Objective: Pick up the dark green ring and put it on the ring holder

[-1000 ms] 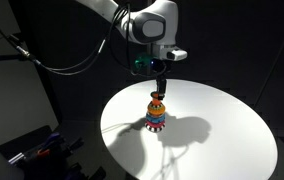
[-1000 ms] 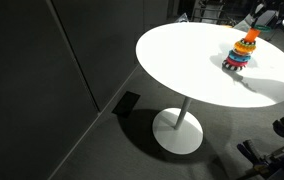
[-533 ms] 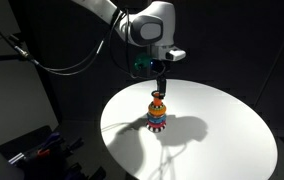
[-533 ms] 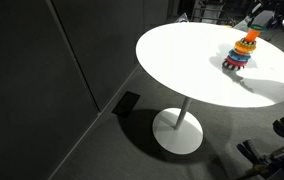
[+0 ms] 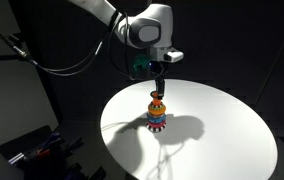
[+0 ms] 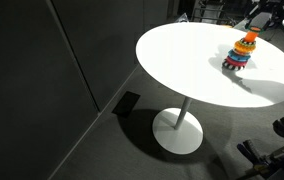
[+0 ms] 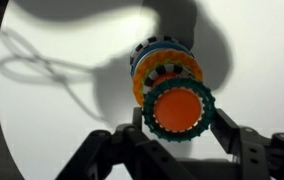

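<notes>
Dark walls and a dark grey floor are all around a round white table that stands on one white foot. Above it the gripper pinches the dark green ring by its two sides, right over the orange top of the ring holder, which stands on the table.

Ring holder base visible beyond dark green ring; gripper cropped at wrist-view btm edge.

Both exterior views high, sharing the table; wrist view close, seemingly overhead.
</notes>
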Tool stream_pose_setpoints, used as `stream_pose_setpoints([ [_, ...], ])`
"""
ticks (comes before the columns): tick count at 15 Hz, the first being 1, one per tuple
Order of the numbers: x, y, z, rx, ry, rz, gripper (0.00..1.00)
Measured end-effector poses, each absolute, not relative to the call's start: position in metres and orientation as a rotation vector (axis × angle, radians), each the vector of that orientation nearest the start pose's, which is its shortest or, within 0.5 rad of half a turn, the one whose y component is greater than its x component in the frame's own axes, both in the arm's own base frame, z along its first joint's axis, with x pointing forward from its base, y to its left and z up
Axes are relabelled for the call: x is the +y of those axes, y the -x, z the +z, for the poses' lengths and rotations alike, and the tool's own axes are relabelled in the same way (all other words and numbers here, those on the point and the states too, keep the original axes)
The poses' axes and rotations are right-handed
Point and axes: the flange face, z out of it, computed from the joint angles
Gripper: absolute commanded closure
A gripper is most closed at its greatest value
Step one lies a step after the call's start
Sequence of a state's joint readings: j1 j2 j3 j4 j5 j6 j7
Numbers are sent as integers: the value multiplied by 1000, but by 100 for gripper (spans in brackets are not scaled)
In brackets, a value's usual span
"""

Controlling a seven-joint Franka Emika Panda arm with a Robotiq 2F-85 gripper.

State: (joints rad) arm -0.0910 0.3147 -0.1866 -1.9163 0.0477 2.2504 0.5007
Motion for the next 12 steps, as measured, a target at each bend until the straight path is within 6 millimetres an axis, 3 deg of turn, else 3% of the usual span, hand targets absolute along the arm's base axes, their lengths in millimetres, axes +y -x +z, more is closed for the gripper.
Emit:
stream_pose_setpoints([
  [1,-163,-598,335,1227,2910,-42,6],
  [3,-163,-598,335,1227,2910,-41,5],
  [4,-163,-598,335,1227,2910,-41,0],
  [12,-165,-594,332,1172,2939,14,0],
])
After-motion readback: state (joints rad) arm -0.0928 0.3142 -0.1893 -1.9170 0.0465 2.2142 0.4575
